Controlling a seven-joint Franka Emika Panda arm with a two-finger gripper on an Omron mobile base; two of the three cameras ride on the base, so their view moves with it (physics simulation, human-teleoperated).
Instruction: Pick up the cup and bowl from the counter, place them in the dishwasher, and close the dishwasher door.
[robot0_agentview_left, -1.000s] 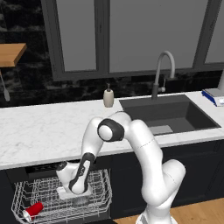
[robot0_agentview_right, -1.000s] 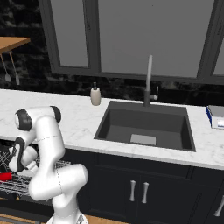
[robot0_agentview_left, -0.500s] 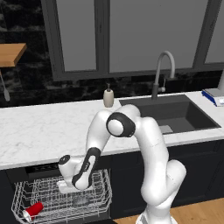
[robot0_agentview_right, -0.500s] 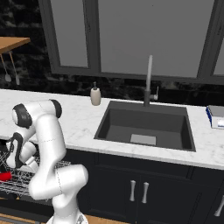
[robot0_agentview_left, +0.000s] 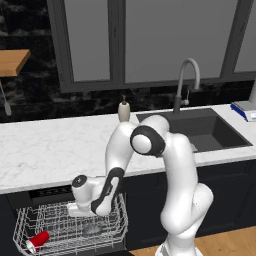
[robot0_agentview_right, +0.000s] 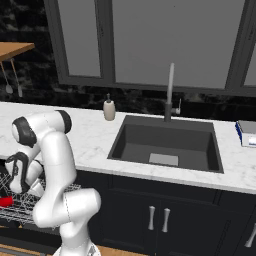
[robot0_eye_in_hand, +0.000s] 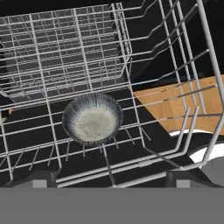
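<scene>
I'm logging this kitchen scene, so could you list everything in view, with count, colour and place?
cup: one, red, lying in the rack's front left.
bowl: one, grey, speckled inside, upright in the rack.
dishwasher rack: one, white wire, pulled out under the counter.
counter: one, white marble.
sink: one, dark, set in the counter.
faucet: one, silver, behind the sink.
soap dispenser: one, beige, on the counter.
wooden shelf: one, brown, upper left.
gripper: one, open, above the bowl.
</scene>
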